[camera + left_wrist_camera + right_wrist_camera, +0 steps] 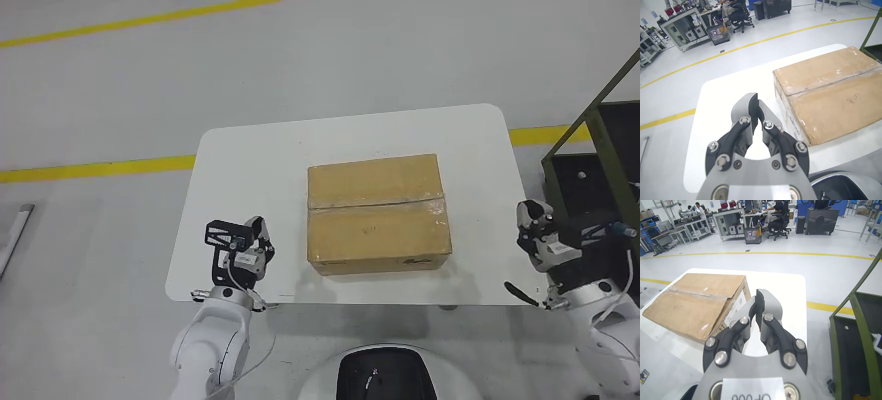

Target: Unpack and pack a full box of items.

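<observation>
Each arm was clad in smooth white shell segments, seen on the left arm (pixel 212 345) and the right arm (pixel 608 335). A thin cable (pixel 631 275) ran alongside the right wrist.

The left gripper (pixel 755 95) and the right gripper (pixel 759 292) were of identical build:
- a brushed silver base plate with two recessed screws;
- black curved link arms, pinned by round silver fasteners;
- silver finger plates lined with black ridged pads (pixel 753 106).

The right gripper's base carried a white label (pixel 752 388) with dark print. The torso (pixel 375 372) was a rounded white shell around a black panel.
</observation>
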